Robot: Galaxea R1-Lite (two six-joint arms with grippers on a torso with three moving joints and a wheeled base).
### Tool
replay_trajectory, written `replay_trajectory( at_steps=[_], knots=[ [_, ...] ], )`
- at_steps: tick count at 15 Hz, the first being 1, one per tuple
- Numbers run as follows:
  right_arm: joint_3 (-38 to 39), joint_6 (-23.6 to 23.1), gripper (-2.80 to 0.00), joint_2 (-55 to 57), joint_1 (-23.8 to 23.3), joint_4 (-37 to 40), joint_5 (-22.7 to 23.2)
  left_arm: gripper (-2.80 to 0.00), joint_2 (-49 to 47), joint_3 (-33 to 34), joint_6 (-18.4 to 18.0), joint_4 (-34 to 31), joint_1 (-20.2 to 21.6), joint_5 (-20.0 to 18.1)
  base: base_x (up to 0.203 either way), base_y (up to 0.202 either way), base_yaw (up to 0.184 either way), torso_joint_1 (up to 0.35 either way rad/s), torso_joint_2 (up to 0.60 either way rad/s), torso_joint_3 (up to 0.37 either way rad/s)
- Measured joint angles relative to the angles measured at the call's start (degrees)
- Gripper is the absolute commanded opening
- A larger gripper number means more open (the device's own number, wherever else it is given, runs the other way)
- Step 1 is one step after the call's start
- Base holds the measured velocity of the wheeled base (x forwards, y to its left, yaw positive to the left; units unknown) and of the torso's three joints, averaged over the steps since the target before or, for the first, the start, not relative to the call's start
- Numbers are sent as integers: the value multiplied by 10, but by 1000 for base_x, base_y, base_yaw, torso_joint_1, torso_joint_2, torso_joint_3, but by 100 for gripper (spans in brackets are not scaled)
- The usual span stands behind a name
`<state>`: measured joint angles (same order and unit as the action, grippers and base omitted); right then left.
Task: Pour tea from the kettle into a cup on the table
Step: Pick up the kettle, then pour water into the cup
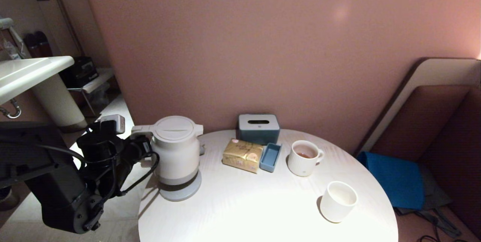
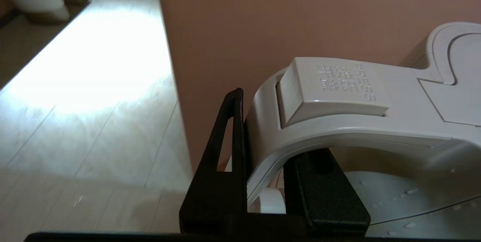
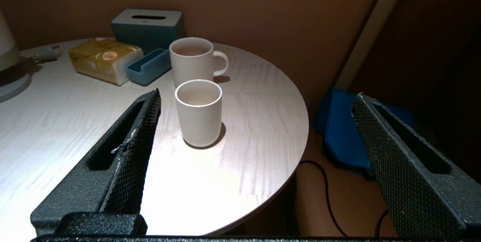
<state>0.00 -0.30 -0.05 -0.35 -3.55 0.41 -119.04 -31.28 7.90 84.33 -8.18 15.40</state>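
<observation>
Now the kettle (image 1: 176, 152) stands upright on its grey base (image 1: 180, 191) at the left edge of the table (image 1: 240, 212), lid on. My left gripper (image 2: 263, 167) is clamped on its handle (image 2: 338, 121), one finger (image 2: 225, 167) outside the loop and the other inside it, just under the press button (image 2: 330, 88). The cup (image 1: 338, 200) sits well apart from the kettle, near the table's right edge; it looks pale inside, and I cannot tell whether it holds any tea. Just behind it is a ribbed mug (image 1: 303, 158) with reddish-brown liquid in it. Farther left lie a small blue tray (image 1: 270, 156) and a yellow pack (image 1: 242, 155), touching or nearly so, with a tissue box (image 1: 258, 128) against the wall. My right gripper (image 3: 255, 148) hangs beside the table with its fingers spread wide, holding nothing
</observation>
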Motion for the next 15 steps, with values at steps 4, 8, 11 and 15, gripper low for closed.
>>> replay_trajectory(
  at_steps=[4,8,11,15],
  knots=[
    [0,0,0,0,0,0,0,-280,49,-35,0,-85,-1,0,0,0,0,0,0,0],
    [0,0,0,0,0,0,0,-280,124,-107,0,-252,-32,0,0,0,0,0,0,0],
    [0,0,0,0,0,0,0,-280,161,-180,0,-368,-79,21,0,0,0,0,0,0],
    [0,0,0,0,0,0,0,-280,171,-222,-2,-399,-126,53,0,0,0,0,0,0]
  ],
)
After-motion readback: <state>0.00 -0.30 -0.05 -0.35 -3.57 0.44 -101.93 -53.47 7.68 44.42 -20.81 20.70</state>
